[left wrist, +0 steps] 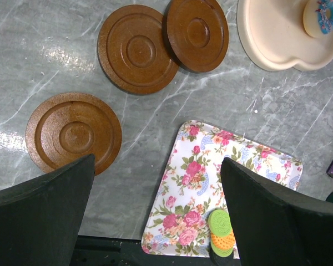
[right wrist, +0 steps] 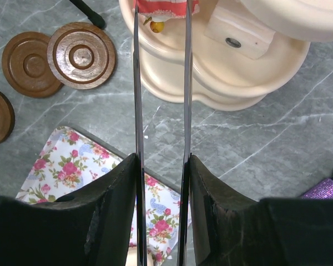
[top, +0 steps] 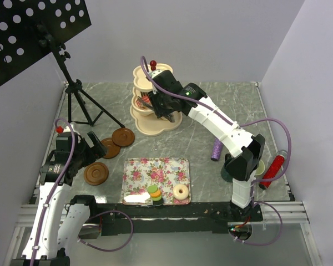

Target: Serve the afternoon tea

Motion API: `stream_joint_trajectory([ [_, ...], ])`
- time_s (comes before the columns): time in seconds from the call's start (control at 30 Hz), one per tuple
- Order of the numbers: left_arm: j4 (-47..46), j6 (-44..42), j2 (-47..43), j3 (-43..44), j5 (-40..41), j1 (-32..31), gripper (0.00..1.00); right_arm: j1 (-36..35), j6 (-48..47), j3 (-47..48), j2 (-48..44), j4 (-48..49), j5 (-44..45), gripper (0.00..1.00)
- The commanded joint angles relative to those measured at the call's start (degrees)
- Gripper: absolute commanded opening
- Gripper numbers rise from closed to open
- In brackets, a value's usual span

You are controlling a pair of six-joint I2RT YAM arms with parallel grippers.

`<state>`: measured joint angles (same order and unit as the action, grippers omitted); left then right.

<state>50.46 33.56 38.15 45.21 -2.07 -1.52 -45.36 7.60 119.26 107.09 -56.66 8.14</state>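
- Stand (top: 150, 119), cream and three-tiered, rises at the far middle of the grey marbled worktop (top: 211, 111).
- The right gripper (top: 162, 111) reaches in against the stand's lower tiers. Its thin jaws are half closed on what looks like a cake slice (right wrist: 164, 5) with a red and white edge, which sits over a tier.
- A doughnut with blue icing (left wrist: 322, 16) lies on the stand's bottom tier.
- The left gripper (left wrist: 158, 177) hangs over the left of the worktop, jaws released, wide apart and holding nothing.
- Three brown saucers lie left of the stand. Two overlap at their edges (left wrist: 139, 50) (left wrist: 197, 33), and the third (left wrist: 73, 133) lies apart, nearer the left arm.
- The floral tray (top: 155, 172) sits at the near middle of the worktop.
- On the tray's near edge a stack of macarons (top: 154, 194), green and orange, stands near a pale doughnut (top: 181, 192).
- A purple microphone (top: 216, 149) lies to the right of the tray.
- Behind the right arm's base, a dark teal mug (top: 226, 173) and a pale green mug (top: 260, 168) are partly hidden.
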Motion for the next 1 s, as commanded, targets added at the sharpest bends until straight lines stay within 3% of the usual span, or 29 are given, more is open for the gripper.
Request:
stream_joint_trajectory([
  [0.0,-1.0,-1.0,0.0,-0.1,-1.0,0.2,1.00,0.3,-0.4,2.8,0.1,0.6,1.2,0.47],
  [0.57,-1.0,-0.9,0.1,-0.1,-0.9,0.3,1.00,0.3,-0.3,3.0,-0.3,1.4,0.8,0.64],
  [0.97,-1.0,-0.9,0.3,-0.1,-0.8,0.3,1.00,-0.1,0.1,-1.1,-4.7,5.2,-0.8,0.60],
])
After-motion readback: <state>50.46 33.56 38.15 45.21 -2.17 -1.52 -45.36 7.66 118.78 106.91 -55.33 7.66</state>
